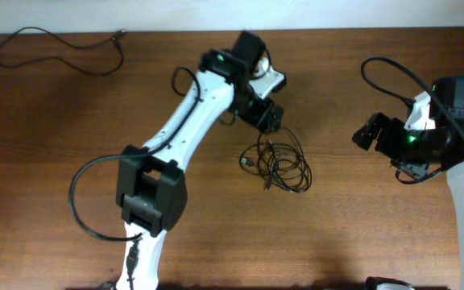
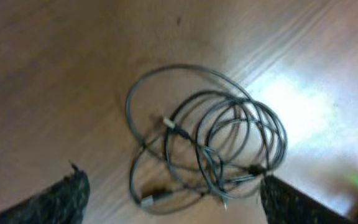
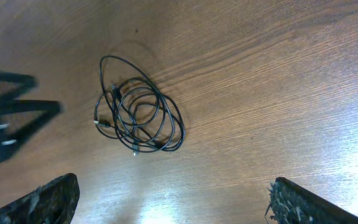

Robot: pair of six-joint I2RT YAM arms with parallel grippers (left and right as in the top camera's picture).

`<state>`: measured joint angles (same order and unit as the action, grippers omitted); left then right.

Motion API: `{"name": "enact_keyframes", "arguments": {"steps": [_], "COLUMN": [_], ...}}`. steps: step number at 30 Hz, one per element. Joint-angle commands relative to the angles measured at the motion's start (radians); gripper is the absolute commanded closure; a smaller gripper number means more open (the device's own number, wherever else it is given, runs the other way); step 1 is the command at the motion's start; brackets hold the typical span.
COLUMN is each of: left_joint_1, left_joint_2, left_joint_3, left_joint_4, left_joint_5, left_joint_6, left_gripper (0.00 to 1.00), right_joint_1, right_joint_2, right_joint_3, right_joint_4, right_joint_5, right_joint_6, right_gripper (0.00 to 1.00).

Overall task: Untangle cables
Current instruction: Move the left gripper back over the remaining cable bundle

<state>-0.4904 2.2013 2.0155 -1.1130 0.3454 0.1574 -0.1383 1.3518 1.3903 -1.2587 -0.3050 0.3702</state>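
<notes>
We see the cables [image 1: 276, 161] in one roundish tangle on the table [image 1: 361, 234], just beneath and slightly ahead of our left gripper [image 1: 269, 121], the nearer one, jaws spread wide and empty; our right gripper [image 1: 370, 133], equally wide, waits well apart

Warm reddish-brown wooden table [image 1: 361, 234], with darker grain lines streaking across it and a pale glare on the sheen. The tangled coil of thin black cables [image 1: 280, 165] shows small silvery tips. There's a thin black looped cord [image 1: 59, 39] in the far corner. The long left robot arm [image 1: 188, 113] is white with black joints, the right robot arm [image 1: 461, 193] the same, and small green lights glow on both.
</notes>
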Motion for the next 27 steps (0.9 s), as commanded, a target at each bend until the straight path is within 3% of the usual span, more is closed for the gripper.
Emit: {"name": "enact_keyframes", "arguments": {"steps": [1,4,5,8,12,18,27], "left_joint_1": [-0.003,-0.003,-0.003,-0.003,-0.004,-0.005,-0.018], "left_joint_2": [0.005,0.007,0.007,0.007,0.009,0.011,0.121], "left_joint_3": [-0.086,-0.14,-0.156,-0.178,-0.183,-0.183,-0.183], "left_joint_4": [0.129,0.253,0.293,0.349,0.4,0.481,0.463], "left_joint_5": [-0.01,-0.014,-0.032,-0.082,-0.08,-0.079,-0.068], "left_joint_6": [-0.072,-0.073,-0.025,0.129,0.242,0.261,0.26], "left_gripper": [0.16,0.16,0.21,0.2,0.23,0.27,0.29], "right_joint_1": [-0.007,-0.007,-0.006,-0.006,-0.006,-0.006,-0.006], "right_joint_2": [-0.001,0.003,0.007,0.019,0.04,0.058,0.058], "right_joint_3": [0.003,0.003,0.003,0.003,0.003,0.003,0.003], "right_joint_4": [-0.003,-0.003,-0.003,-0.011,-0.011,-0.01,-0.011], "right_joint_5": [0.002,0.002,0.002,0.002,0.002,0.002,0.002], "right_joint_6": [0.005,0.005,0.005,0.004,0.005,0.004,0.004], "right_gripper": [0.02,0.01,0.02,0.02,0.02,0.02,0.01]}}
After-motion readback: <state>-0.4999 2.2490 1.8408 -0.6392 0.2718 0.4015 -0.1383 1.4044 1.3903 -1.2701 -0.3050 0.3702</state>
